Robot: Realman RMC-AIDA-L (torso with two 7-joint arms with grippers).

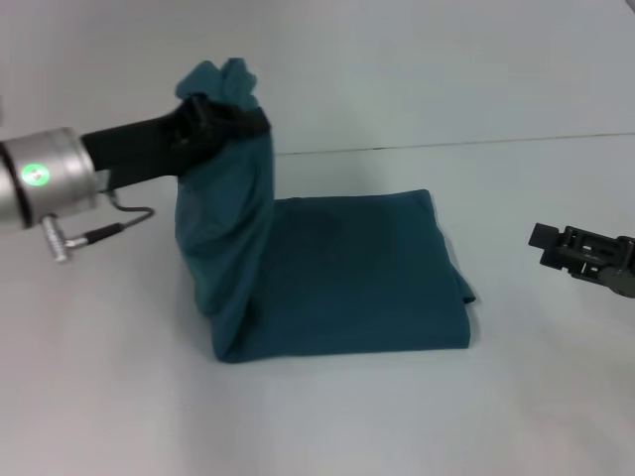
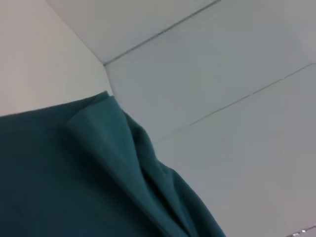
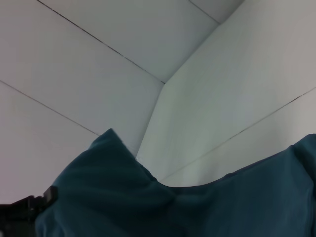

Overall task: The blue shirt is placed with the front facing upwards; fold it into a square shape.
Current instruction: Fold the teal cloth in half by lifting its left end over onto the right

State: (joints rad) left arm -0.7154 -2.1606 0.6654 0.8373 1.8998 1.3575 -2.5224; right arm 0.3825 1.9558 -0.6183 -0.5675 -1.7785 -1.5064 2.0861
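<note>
White tabletop [image 1: 119,397] carries your limp, soft shirt [image 1: 347,278]; left tool [image 1: 220,117] pinches its raised edge, right tool [image 1: 556,248]: open and empty.

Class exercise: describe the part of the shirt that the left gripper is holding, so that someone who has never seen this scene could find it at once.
On the white table lies the blue shirt, folded into a flat block. At its left end, one part rises steeply to the left gripper. Unlike the flat rest, this part is lifted off the table, bunching in a tuft above the gripper.
</note>
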